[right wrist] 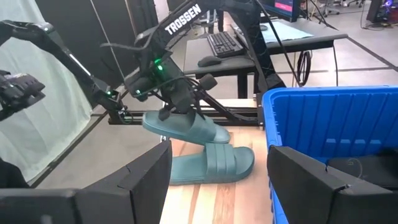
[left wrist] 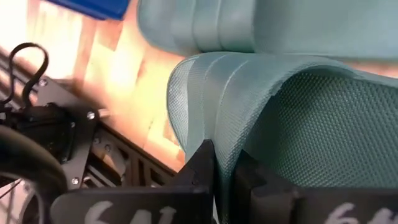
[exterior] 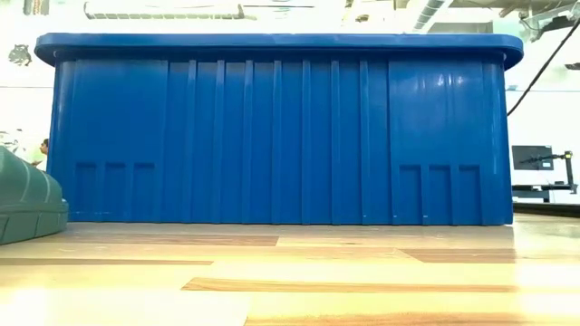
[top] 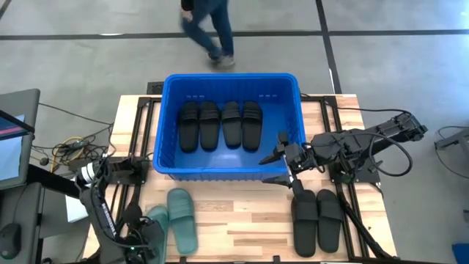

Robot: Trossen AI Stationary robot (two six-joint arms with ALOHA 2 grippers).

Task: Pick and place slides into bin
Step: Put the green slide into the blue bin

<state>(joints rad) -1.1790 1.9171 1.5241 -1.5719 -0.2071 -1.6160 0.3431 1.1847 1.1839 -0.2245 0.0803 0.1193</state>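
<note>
Left end effector [right wrist: 180,102] clamped on green slide [right wrist: 183,129] by thin strap edge, lifted off bench [top: 242,213] near blue bin [top: 231,128]. Slip or snag on rim likely. Right end effector [top: 282,158] wide, empty, at bin's corner.

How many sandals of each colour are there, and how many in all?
Black sandals in the blue bin: 4
Black sandals on the table: 2
Green sandals: 2, one flat on the table, one lifted in the left claw
Total: 8
</note>
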